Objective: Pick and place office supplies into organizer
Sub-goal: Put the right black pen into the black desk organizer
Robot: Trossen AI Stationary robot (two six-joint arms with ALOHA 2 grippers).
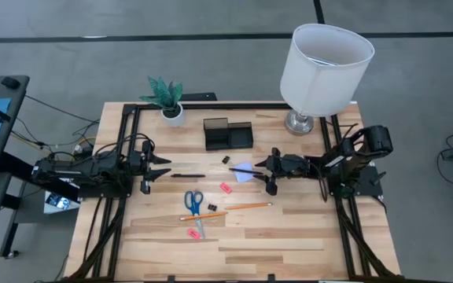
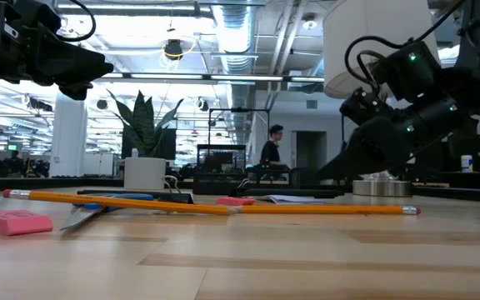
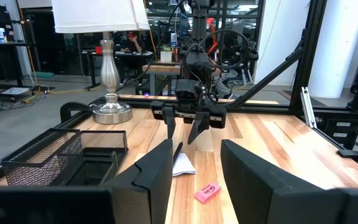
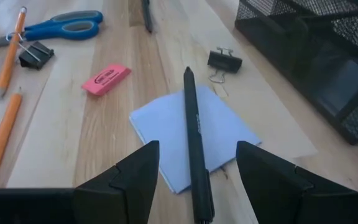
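A black pen lies on the pale lavender note pad at the table's middle. My right gripper hovers low over them, open, one finger on either side of the pen's near end, slanting down from the table's right. The black mesh organizer stands just beyond, toward the far edge. Blue-handled scissors, two orange pencils, pink erasers, black clips and a second black pen lie flat on the wood. My left gripper waits open at the left, pointing level.
A white-shaded lamp stands on its metal base at the far right corner. A plant in a white pot sits at the far edge, left of the organizer. Black frame rails run along the table's sides. Bare wood lies along the near edge.
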